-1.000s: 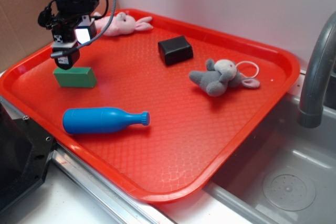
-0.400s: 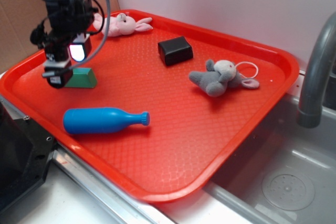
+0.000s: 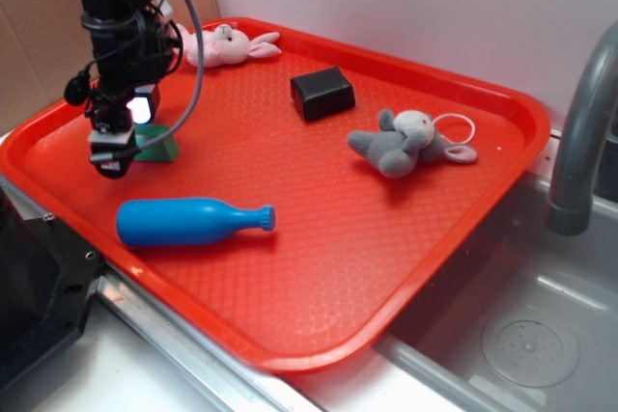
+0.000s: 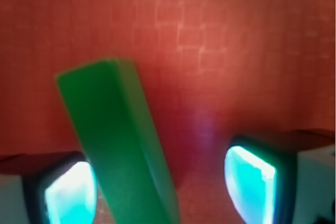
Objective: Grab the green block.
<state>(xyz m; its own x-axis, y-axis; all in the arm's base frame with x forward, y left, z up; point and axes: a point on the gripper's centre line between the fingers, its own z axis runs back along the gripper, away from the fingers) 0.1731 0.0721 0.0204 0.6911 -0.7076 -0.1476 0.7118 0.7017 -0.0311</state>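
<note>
Gripper [image 4: 160, 182]: jaws spread, low over red tray [image 3: 319, 238], straddling green block [image 4: 118, 140]; block lies at tray's left side, close to one finger. No legible writing.

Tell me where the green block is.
In the exterior view, the green block lies at the red tray's left side, under the open gripper, above the blue bottle.

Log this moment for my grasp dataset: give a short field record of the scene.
target: green block, flat on the red tray
gripper: open, low over the tray, fingers either side of the block
contact: block close by one finger; touch unclear
block angle: skewed across the gap
other items: blue bottle, black block, grey plush, pink plush
</note>
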